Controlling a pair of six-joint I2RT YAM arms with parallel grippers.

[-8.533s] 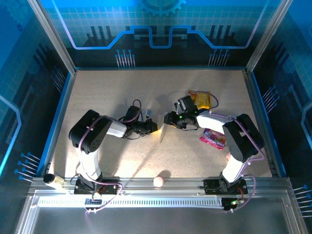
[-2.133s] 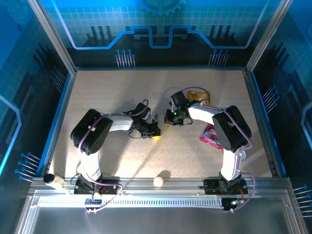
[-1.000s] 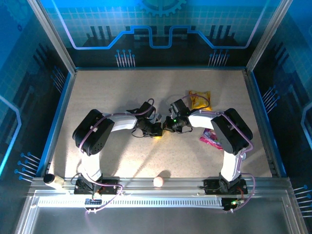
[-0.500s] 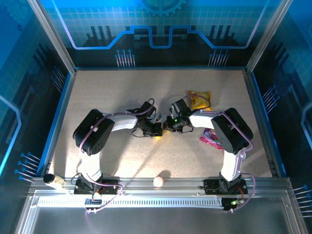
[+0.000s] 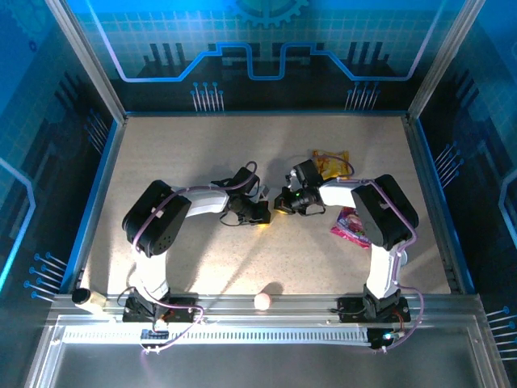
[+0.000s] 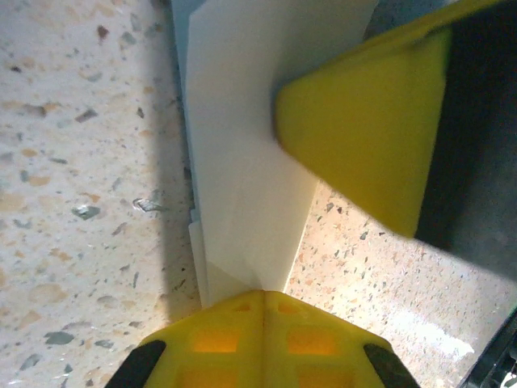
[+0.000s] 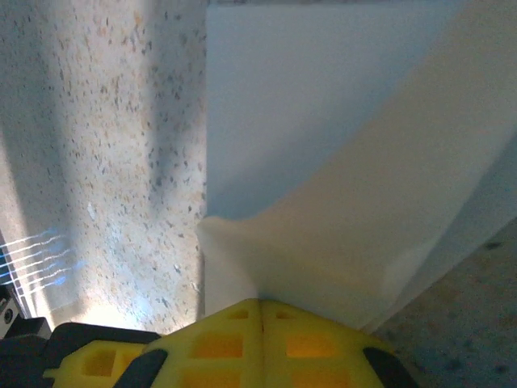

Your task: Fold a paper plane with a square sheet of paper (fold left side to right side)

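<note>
The sheet of paper [image 6: 242,153] is a narrow, layered white folded strip lying on the speckled table. My left gripper [image 6: 264,293] is shut on its near end, the yellow jaws pressed together with the paper coming out between them. My right gripper [image 7: 260,302] is shut on the paper [image 7: 339,186] too, and a fold of it bulges up just above the jaws. In the top view both grippers meet at mid-table, left [image 5: 260,213] and right [image 5: 284,202], and they cover the paper. One yellow finger of the right gripper [image 6: 363,137] rests over the strip in the left wrist view.
A yellow snack packet [image 5: 331,166] lies behind the right arm and a pink wrapper [image 5: 353,226] beside its elbow. A small pale ball [image 5: 262,301] sits at the front rail and a roll [image 5: 81,297] at the front left corner.
The right gripper has shifted slightly right and back with the paper in it. The left gripper has barely moved.
</note>
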